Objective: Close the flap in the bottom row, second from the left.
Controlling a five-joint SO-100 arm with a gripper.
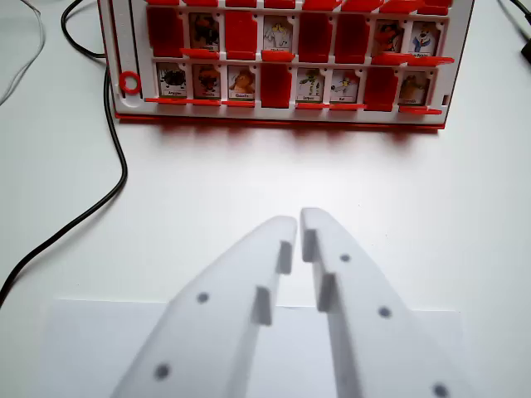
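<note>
A red and white flap board point(282, 114) stands at the top of the wrist view, on a white table. In its bottom row, the second flap from the left point(207, 81) is open and shows a picture card. The flaps beside it, the leftmost one point(172, 81) and the third one point(241, 82), also show pictures. The fourth slot point(276, 84) is plain red. My gripper point(299, 220) fills the lower middle with its white fingers point(249, 282) close together, shut on nothing. It is well short of the board, with bare table between them.
A black cable point(99, 203) curves down the left side from the board's corner. A thin white cable point(25, 58) lies at the top left. A white paper sheet point(91, 340) lies under the gripper. A red ring point(129, 82) sits on the board's left edge.
</note>
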